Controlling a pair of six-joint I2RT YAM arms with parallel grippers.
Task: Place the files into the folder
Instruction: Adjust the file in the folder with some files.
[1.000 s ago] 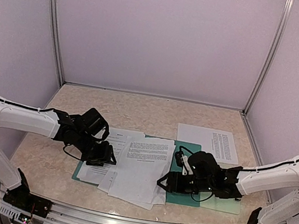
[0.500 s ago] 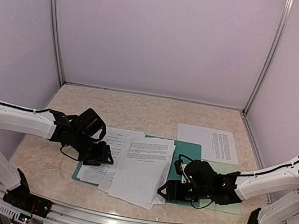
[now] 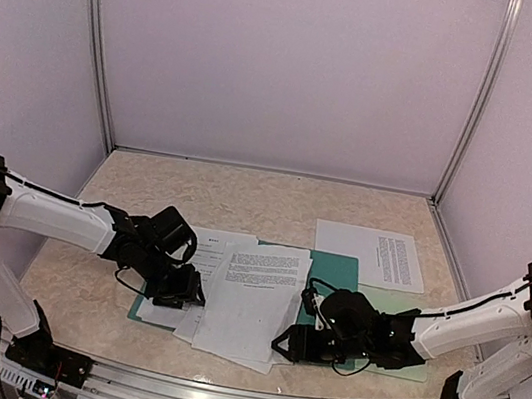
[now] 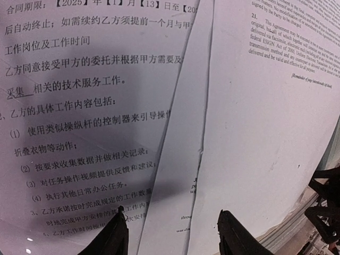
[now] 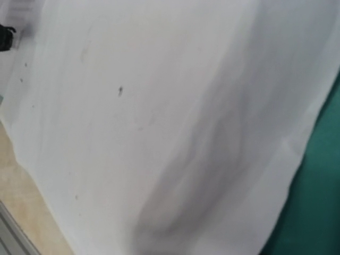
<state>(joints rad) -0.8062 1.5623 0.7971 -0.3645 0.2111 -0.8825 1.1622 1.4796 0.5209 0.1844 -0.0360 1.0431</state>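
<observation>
The files (image 3: 251, 293) are a loose, fanned stack of white printed sheets lying on the dark teal folder (image 3: 336, 268), which shows at the stack's right and near-left edges. My left gripper (image 3: 186, 293) rests low over the stack's left side. In the left wrist view it (image 4: 171, 226) is open, with its fingertips (image 4: 119, 215) apart just above overlapping sheets (image 4: 265, 133). My right gripper (image 3: 286, 342) is at the stack's near-right edge. The right wrist view is filled by a white sheet (image 5: 133, 106), with the folder (image 5: 319, 186) at the right, and my fingers are hidden.
One more printed sheet (image 3: 371, 255) lies alone at the back right. A pale mint-green clipboard (image 3: 393, 303) lies right of the folder, under my right arm. The metal front rail (image 3: 235, 397) runs along the near edge.
My right gripper has moved nearer, up to the stack's near-right edge. My left gripper has shifted slightly nearer over the stack's left side.
</observation>
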